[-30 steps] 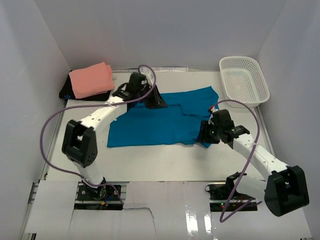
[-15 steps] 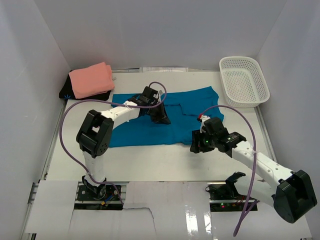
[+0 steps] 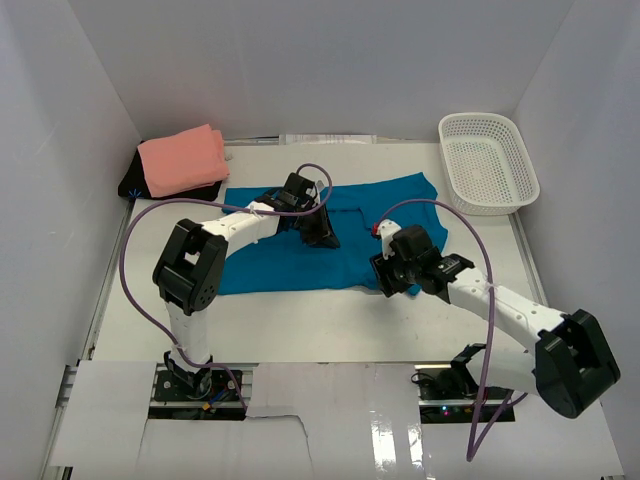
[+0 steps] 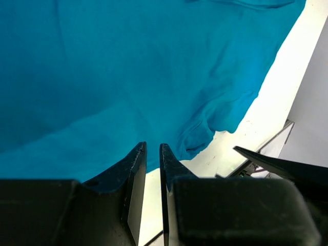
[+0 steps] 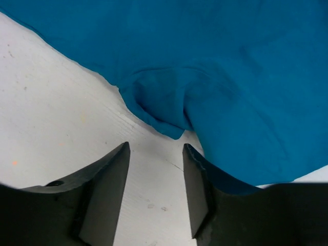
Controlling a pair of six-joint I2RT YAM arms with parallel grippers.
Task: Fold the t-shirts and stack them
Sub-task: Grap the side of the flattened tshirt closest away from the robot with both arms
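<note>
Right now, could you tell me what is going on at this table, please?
A teal-blue cloth t-shirt lies spread flat on the white table, not yet folded. The left gripper is over the shirt's middle, its fingers only narrowly parted with no cloth between them. The right gripper is at the shirt's near right edge, open and empty, facing a puckered bit of hem. A salmon-pink cloth t-shirt lies folded in the far left corner; the white plastic mesh basket sits far right.
</note>
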